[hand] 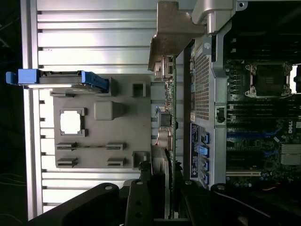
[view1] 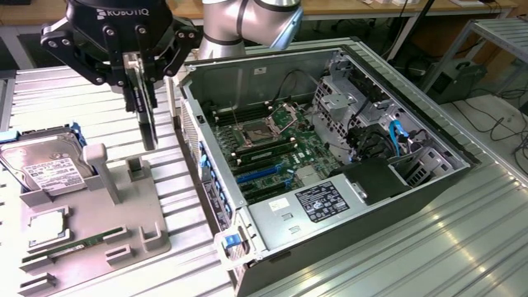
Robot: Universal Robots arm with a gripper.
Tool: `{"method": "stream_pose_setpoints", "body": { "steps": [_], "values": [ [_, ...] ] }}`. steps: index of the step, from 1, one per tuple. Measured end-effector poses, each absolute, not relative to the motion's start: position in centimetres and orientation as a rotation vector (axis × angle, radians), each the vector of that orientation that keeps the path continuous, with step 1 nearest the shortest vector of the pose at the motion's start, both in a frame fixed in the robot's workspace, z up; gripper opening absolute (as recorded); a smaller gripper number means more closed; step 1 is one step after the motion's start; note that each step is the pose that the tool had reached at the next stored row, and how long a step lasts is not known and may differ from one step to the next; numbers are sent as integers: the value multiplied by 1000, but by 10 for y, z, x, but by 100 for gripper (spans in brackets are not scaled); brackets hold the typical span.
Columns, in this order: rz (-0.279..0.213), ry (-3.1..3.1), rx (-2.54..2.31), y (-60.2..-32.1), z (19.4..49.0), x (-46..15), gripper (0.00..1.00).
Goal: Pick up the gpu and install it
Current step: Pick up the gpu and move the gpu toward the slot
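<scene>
Hanging upright, thin flat black gpu (view1: pixel 148 124)

From my station I see a ribbed metal table (view1: pixel 429 247) catching bright glare along its near slats. Behind it runs a wooden desk (view1: pixel 363 7), a grey metal rack (view1: pixel 495 28) stands at the exterior view's right, and cables (view1: pixel 501 124) trail over the pale floor (view1: pixel 474 111) near it.

Both cameras overlook the case (view1: pixel 247 77)
</scene>
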State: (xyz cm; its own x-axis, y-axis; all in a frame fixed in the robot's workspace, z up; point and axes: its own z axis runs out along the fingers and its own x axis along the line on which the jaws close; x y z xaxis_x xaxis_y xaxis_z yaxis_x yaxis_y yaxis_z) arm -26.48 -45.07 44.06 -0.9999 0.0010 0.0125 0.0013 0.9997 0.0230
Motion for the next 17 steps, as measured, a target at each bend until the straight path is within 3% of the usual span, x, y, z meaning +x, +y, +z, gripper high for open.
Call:
{"method": "stream_pose_setpoints", "body": {
  "steps": [17],
  "values": [
    [-36, -3129, -2, -451, 441, -235, 28]
  ]
}}
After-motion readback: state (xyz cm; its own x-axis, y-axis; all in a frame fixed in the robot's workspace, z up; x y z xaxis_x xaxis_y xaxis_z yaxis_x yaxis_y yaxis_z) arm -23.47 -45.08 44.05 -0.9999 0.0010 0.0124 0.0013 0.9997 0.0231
